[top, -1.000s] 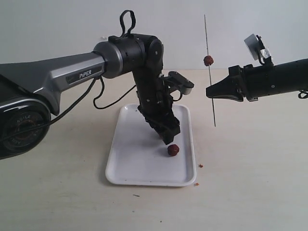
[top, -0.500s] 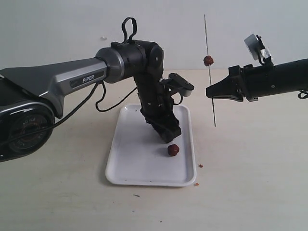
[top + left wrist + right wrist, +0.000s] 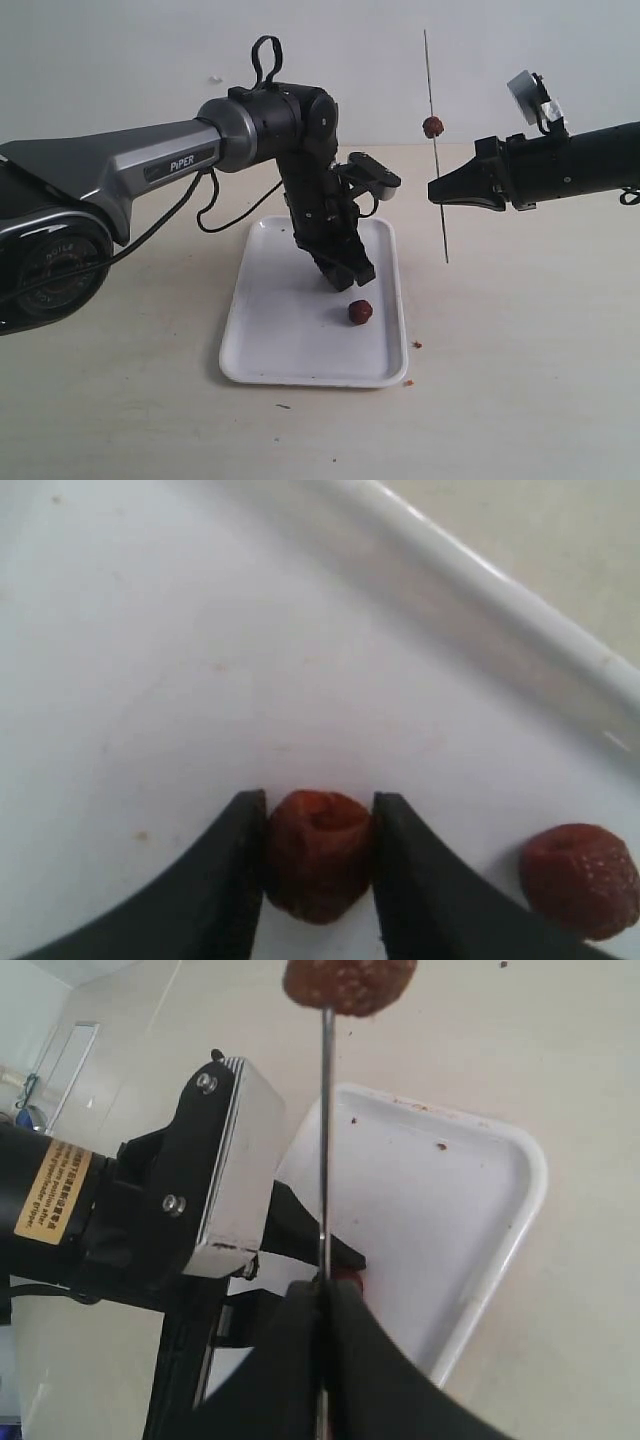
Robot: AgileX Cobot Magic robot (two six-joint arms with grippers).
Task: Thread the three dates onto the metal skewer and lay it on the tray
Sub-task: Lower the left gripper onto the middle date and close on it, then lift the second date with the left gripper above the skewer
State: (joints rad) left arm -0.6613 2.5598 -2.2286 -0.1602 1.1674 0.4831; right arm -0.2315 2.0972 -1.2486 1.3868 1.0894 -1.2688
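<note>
My left hand (image 3: 318,802) pinches one date (image 3: 318,865) over the tray (image 3: 265,330), right side, while my right hand (image 3: 434,192) clamps the upright metal skewer (image 3: 430,80); a shallow pinch could let that wrinkled fruit pop free.

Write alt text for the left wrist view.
The left gripper pinches a wrinkled reddish-brown date between its two black fingers, over the white tray. A second date lies loose on the tray close by.
</note>
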